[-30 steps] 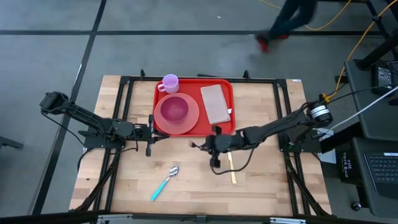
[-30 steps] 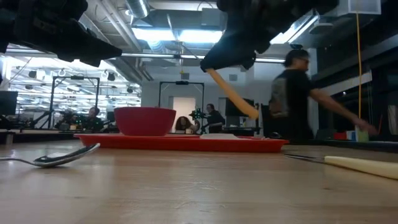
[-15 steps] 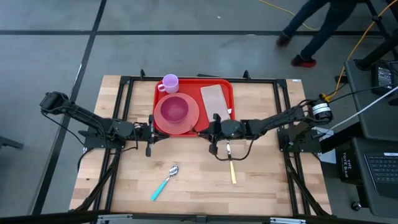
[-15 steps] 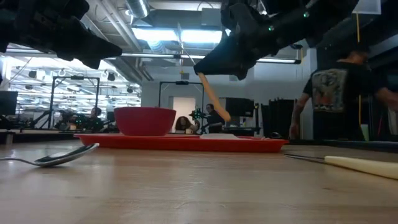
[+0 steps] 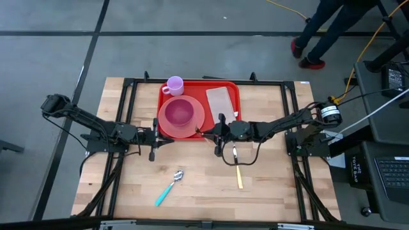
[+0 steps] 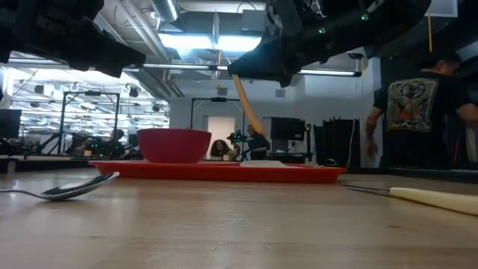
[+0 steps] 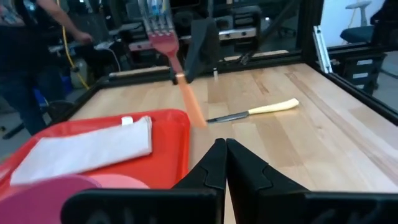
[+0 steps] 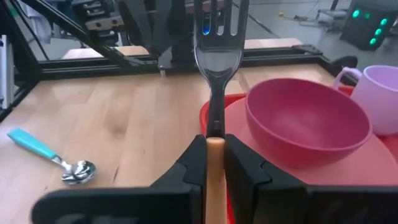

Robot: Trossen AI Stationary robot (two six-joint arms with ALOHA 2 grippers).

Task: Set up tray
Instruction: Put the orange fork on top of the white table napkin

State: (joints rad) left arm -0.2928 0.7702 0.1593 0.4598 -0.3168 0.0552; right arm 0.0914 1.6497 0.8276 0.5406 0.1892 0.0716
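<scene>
This is a robotics lab or industrial research workshop, not a home. The wooden table [image 5: 192,185] sits inside a black metal frame [image 5: 128,86] on a bare grey concrete floor [image 5: 57,38] marked with dark lines. A yellow cable [image 5: 358,61] trails across the floor at the far right, beside a dark equipment bench with a keyboard [image 5: 391,176]. The level view across the table shows exposed ceiling ducts [image 6: 160,11], strip lights [image 6: 202,39], camera stands, and a person [image 6: 414,112] standing at the far right.

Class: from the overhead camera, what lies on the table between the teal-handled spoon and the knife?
Nothing: between spoon and knife the high view shows bare wooden table.
</scene>
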